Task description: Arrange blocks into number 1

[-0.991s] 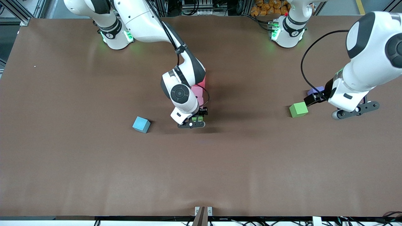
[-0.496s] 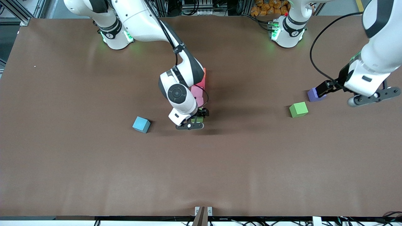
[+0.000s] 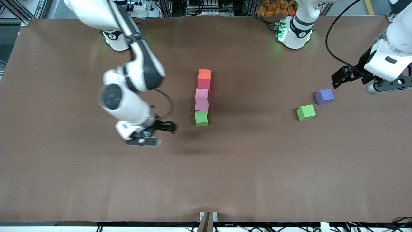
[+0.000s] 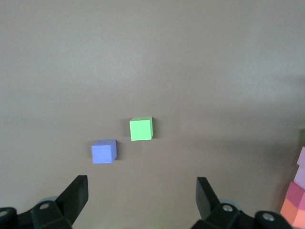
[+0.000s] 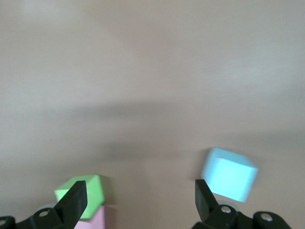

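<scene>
A five-block column [image 3: 202,97] — orange down to green — stood mid-table, likely the finished stroke. Right gripper [image 3: 151,133] and left gripper [image 3: 354,77] hung spread, empty; purple block [image 3: 324,96] and second green block [image 3: 305,112] lay unused.

Lighting's even and soft from overhead, shadows faint on the table [image 3: 64,180]. The right arm [image 3: 128,93] is smeared with motion blur; its wrist view's hazy too.

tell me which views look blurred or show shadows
Front view: the right arm's end effector is motion-smeared, with a soft shadow on the brown table beside it. Right wrist view: the light blue foam cube is smeared. Left wrist view: sharp.
</scene>
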Available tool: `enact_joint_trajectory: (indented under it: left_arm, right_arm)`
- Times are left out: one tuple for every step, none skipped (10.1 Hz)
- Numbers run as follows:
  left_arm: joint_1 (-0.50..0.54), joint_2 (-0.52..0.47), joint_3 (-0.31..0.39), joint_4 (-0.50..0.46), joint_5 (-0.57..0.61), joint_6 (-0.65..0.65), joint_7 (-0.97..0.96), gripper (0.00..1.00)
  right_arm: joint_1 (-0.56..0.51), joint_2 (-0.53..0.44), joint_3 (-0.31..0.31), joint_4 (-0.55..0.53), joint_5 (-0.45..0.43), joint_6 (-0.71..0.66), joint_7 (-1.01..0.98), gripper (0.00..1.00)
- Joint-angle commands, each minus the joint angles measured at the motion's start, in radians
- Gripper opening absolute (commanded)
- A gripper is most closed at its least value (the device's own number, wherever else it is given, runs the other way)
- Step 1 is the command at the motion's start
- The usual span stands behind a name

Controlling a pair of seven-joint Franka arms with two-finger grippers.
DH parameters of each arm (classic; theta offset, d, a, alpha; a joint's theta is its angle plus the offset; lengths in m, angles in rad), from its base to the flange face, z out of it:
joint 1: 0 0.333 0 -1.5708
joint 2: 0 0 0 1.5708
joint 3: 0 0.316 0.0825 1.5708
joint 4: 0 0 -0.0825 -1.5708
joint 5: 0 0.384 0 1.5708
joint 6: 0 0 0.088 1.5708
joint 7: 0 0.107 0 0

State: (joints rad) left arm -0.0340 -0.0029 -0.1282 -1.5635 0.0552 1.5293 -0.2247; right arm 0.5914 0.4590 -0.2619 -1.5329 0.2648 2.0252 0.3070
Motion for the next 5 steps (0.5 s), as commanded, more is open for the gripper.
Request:
enact_joint_trajectory:
  left_arm:
    - [-0.003, 0.007, 0.012, 0.092, -0.012, -0.078, 0.15, 1.0]
    - [-0.001, 0.007, 0.012, 0.115, -0.02, -0.118, 0.175, 1.0]
    - [-0.001, 0.006, 0.01, 0.118, -0.024, -0.142, 0.176, 1.0]
    - [0.0, 0.0, 0.009, 0.12, -0.029, -0.146, 0.176, 1.0]
    - [0.0, -0.003, 0.007, 0.12, -0.029, -0.146, 0.179, 1.0]
  right_arm:
    - [-0.245, -0.155, 0.207, -0.066, -0.17, -0.093, -0.028, 1.0]
    - [-0.33, -0.201, 0.267, -0.067, -0.224, -0.144, -0.028, 1.0]
    - [-0.388, -0.247, 0.292, -0.067, -0.249, -0.193, -0.031, 1.0]
    - [-0.441, -0.302, 0.296, -0.069, -0.255, -0.244, -0.108, 1.0]
    - [-0.479, -0.336, 0.296, -0.069, -0.256, -0.269, -0.185, 1.0]
